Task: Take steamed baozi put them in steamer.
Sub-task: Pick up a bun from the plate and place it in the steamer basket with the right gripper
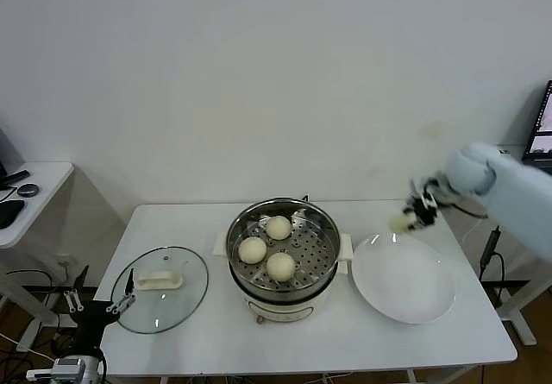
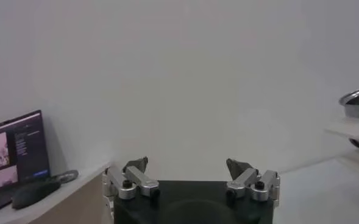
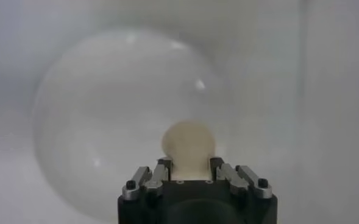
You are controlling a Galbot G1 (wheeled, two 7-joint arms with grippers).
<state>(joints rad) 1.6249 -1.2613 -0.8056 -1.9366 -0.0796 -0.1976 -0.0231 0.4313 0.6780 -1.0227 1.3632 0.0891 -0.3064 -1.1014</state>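
Observation:
The steel steamer [image 1: 321, 266] stands mid-table with three cream-white baozi on its perforated tray: one at the back [image 1: 278, 227], one at the left [image 1: 252, 249], one at the front [image 1: 280, 266]. My right gripper [image 1: 405, 220] is shut on the fourth baozi [image 3: 188, 145] and holds it in the air above the far edge of the white plate [image 1: 404, 280], to the right of the steamer. The plate also shows in the right wrist view [image 3: 94, 115], below the held bun. My left gripper [image 2: 188, 167] is open and empty, raised at the table's left front [image 1: 99, 311].
A round glass lid [image 1: 159, 298] with a white handle lies on the table left of the steamer. A side desk [image 1: 34, 185] with a mouse stands at the far left. A screen [image 1: 542, 125] is at the right edge.

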